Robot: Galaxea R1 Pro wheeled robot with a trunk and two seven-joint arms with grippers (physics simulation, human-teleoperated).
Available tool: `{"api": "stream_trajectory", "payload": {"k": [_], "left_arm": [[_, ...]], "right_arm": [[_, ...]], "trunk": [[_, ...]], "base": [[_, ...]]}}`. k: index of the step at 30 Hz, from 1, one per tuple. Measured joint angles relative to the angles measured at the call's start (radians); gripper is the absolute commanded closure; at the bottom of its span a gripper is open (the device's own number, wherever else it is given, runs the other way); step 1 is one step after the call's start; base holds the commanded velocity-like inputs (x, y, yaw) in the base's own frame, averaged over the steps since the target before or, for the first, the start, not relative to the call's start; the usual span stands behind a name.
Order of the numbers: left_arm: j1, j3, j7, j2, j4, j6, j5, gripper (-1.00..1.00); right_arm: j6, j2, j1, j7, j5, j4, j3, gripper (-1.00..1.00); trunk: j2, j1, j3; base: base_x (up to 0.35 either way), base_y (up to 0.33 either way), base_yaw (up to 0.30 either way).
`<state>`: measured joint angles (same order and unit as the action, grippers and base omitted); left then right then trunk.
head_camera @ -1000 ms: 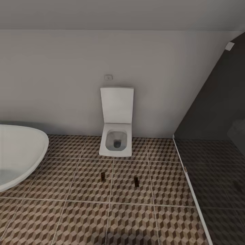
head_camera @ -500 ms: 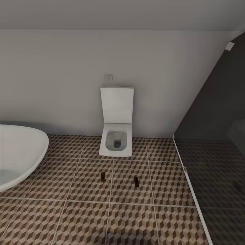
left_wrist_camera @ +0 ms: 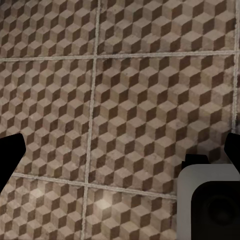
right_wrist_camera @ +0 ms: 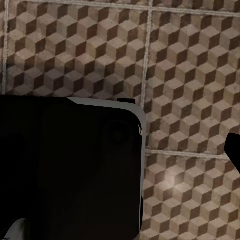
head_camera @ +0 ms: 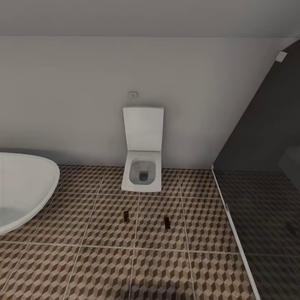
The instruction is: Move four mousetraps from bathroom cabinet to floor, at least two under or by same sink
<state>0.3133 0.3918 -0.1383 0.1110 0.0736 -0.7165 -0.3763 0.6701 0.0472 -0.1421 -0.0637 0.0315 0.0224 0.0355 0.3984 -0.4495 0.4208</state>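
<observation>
Two small dark mousetraps lie flat on the bathroom floor (head_camera: 104, 266) in front of the toilet, one (head_camera: 125, 215) to the left and one (head_camera: 166, 221) to the right, about a tile's width apart. The cabinet is out of view. My left gripper (left_wrist_camera: 120, 155) hangs open over bare patterned tiles, its black fingertips (left_wrist_camera: 10, 155) at the picture's two edges with nothing between them. In the right wrist view, one black fingertip (right_wrist_camera: 234, 150) of the right gripper sits at the frame's edge over the tiles, and nothing is held.
A white wall-hung toilet (head_camera: 142, 164) with its lid up stands against the back wall. A white rounded tub (head_camera: 21, 187) juts in at the left. A dark glass shower partition (head_camera: 266, 200) closes off the right. Parts of my own body (right_wrist_camera: 70, 170) block the wrist views.
</observation>
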Motion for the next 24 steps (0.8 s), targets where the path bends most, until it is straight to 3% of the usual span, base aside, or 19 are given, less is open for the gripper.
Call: {"api": "stream_trajectory", "payload": {"k": [24], "left_arm": [[0.0,0.0,0.0,0.0,0.0,0.0,0.0,-1.0]], "right_arm": [[0.0,0.0,0.0,0.0,0.0,0.0,0.0,-1.0]], "trunk": [[0.0,0.0,0.0]], "base": [[0.0,0.0,0.0]]}}
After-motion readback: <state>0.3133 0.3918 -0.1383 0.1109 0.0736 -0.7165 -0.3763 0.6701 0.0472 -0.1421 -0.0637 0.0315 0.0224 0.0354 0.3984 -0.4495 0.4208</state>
